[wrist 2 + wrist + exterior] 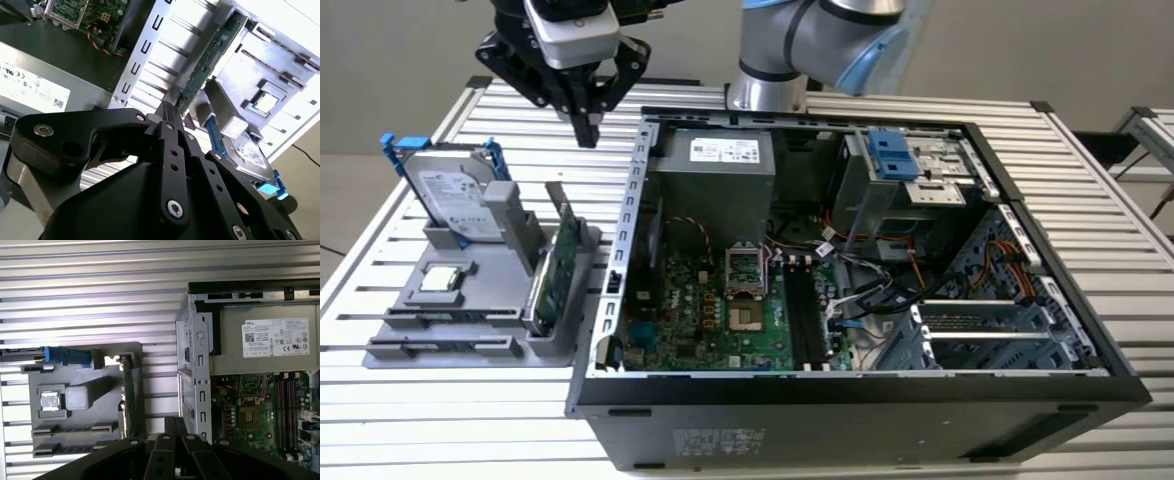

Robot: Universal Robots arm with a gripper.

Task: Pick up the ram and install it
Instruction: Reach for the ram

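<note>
The gripper [587, 128] hangs with its fingers drawn together and nothing between them, high over the table just outside the computer case [636, 200], near its side wall. Lower down, a green expansion card stands on edge in the grey rack [487, 295], in the slot nearest the case and well clear of the fingertips. Inside the case, the long black memory slots [803, 320] look bare. By this showing the pick-up has not yet been made, and the whole installation is left to do.
</note>
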